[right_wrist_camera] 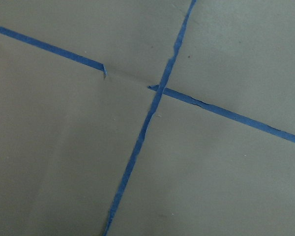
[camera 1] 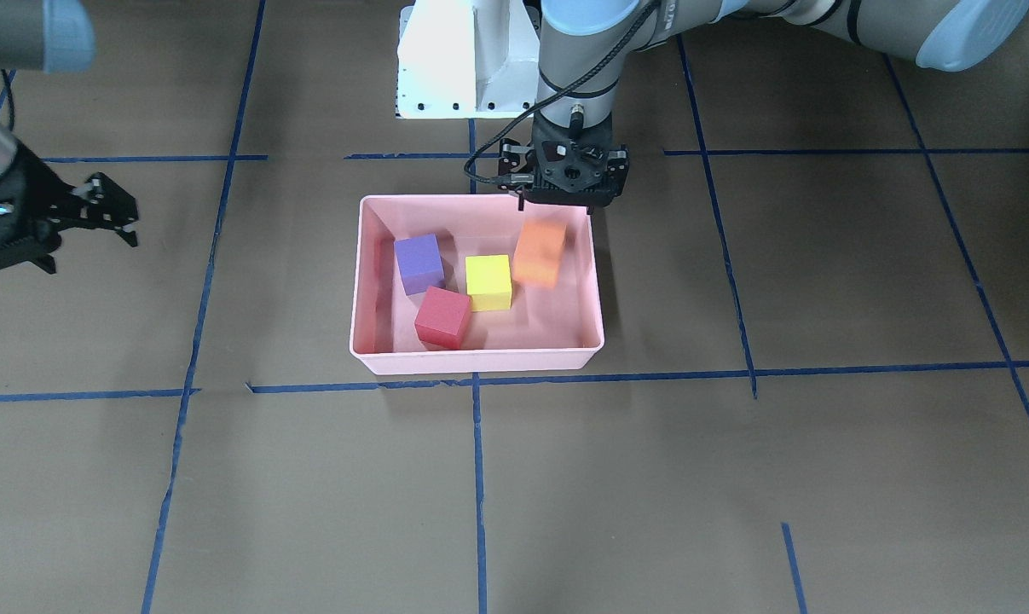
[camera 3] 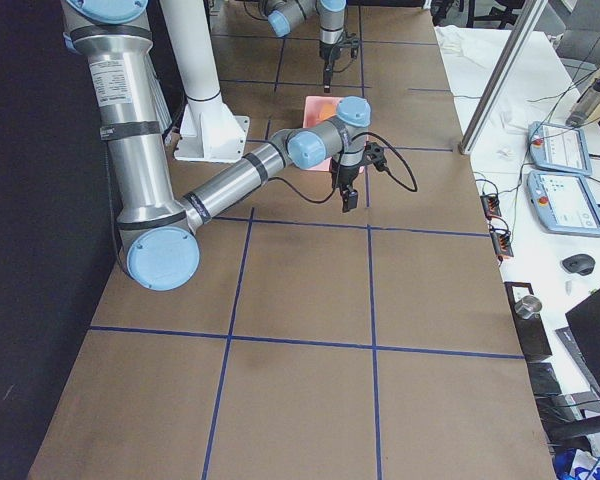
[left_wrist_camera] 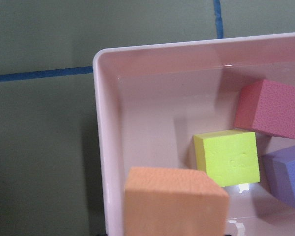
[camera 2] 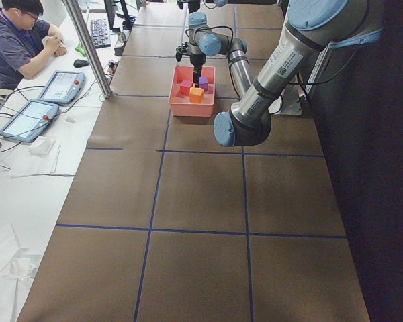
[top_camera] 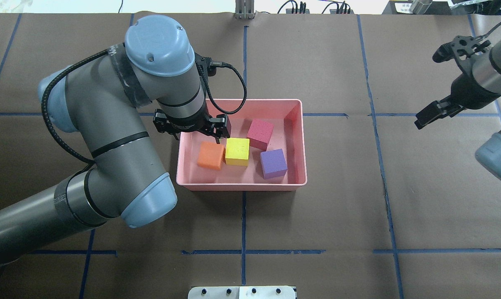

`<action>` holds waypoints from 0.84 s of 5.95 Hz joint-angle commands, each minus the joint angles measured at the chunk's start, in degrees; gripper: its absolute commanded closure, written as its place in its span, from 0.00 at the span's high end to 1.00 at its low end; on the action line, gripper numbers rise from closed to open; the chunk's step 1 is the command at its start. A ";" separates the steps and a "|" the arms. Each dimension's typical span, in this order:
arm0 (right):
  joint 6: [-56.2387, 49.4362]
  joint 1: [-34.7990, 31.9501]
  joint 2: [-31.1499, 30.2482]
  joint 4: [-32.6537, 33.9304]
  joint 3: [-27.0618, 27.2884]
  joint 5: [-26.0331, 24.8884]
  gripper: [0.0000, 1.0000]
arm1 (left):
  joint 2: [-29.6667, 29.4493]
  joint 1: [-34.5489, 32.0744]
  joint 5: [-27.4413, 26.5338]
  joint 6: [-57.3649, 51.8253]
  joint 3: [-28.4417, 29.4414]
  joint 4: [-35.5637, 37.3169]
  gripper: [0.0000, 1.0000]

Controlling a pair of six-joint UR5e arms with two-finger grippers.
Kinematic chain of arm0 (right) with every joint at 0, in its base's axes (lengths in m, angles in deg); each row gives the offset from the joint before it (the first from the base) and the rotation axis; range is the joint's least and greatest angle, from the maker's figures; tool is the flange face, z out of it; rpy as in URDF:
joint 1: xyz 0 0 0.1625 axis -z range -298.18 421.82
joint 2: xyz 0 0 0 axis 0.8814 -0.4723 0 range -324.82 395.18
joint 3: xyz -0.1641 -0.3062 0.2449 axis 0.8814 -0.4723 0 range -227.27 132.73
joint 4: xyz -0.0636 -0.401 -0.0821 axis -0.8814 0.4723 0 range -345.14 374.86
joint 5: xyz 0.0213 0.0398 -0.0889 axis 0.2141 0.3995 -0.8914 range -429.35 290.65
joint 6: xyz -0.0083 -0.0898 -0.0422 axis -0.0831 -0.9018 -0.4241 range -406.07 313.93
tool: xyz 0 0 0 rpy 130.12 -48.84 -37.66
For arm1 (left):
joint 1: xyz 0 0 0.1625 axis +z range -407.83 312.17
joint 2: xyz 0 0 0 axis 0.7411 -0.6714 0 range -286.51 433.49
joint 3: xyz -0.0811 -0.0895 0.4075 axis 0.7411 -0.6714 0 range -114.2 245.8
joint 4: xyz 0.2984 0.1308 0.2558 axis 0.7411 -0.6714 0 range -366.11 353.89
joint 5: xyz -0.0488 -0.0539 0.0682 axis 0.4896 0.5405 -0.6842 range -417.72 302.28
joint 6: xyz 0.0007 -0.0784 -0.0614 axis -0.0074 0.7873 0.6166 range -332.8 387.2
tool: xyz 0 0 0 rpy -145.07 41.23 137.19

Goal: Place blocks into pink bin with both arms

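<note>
The pink bin [camera 1: 480, 362] [top_camera: 242, 185] sits mid-table with all four blocks inside its walls. The purple block [camera 1: 419, 263], the yellow-green block [camera 1: 488, 282] and the red-pink block [camera 1: 442, 317] lie on its floor. The orange block [camera 1: 540, 253] [top_camera: 211, 155] [left_wrist_camera: 172, 201] is beside the yellow-green one, looks slightly blurred, and sits right under my left gripper [camera 1: 561, 205] [top_camera: 194, 133]. That gripper hovers over the bin's corner, open, with no finger touching the block. My right gripper [camera 1: 88, 243] [top_camera: 431, 85] is far off to the side above bare table, open and holding nothing.
The white pedestal [camera 1: 467, 60] stands just behind the bin. Blue tape lines [right_wrist_camera: 152, 113] cross the brown table cover. A person [camera 2: 17, 40] sits at a side desk with tablets, beyond a metal post [camera 2: 87, 47].
</note>
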 commanded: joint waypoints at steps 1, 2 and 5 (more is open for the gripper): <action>-10.58 -5.47 -6.05 -0.35 0.49 1.52 1.00 | 3.82 -2.04 0.33 -6.17 -3.55 0.57 1.00; -17.60 -9.25 -9.38 -0.35 0.49 2.23 1.00 | 10.38 -5.28 0.50 -13.10 -7.94 0.58 1.00; -35.82 -22.51 -20.02 0.35 -0.04 2.24 1.00 | 23.41 -23.53 8.91 -45.32 -8.25 0.58 1.00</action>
